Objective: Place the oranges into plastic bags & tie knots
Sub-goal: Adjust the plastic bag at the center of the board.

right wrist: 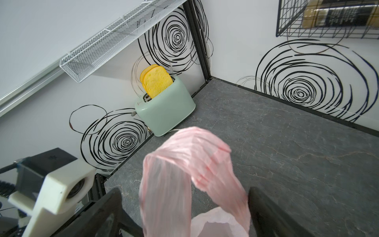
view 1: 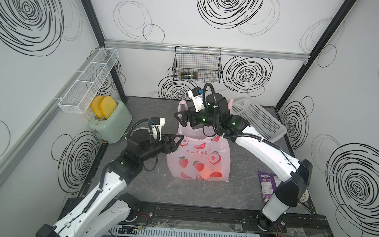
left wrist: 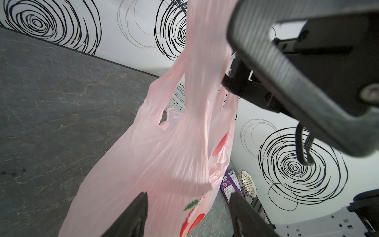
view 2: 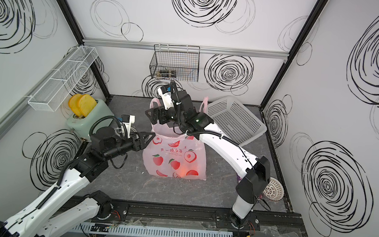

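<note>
Watching for thin pink plastic bag (view 1: 198, 156) slumping, with left pincer (view 1: 180, 139) and right pincer (view 1: 179, 119) spread at its top, pinching nothing.

One pink bag (view 1: 198, 156), one toaster (view 1: 114, 127), two toast slices (view 1: 106, 105), one white basket (view 1: 257, 119) and one purple packet (view 1: 267, 187) stood there; the oranges (view 1: 205, 174) inside were uncountable.

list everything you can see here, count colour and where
plastic bag: one, translucent pink, mid-table
oranges: count unclear, orange glow low inside the bag
toaster: one, mint green, back left
toast slices: two, yellow-orange, in the toaster
mesh shelf: one, white, left wall
wire basket: one, black, back wall
perforated basket: one, white, tipped, back right
snack packet: one, purple, right side
strainer: one, white, right edge
left gripper: one, black, open, at the bag's left edge
right gripper: one, black, open, handle between its fingers
</note>
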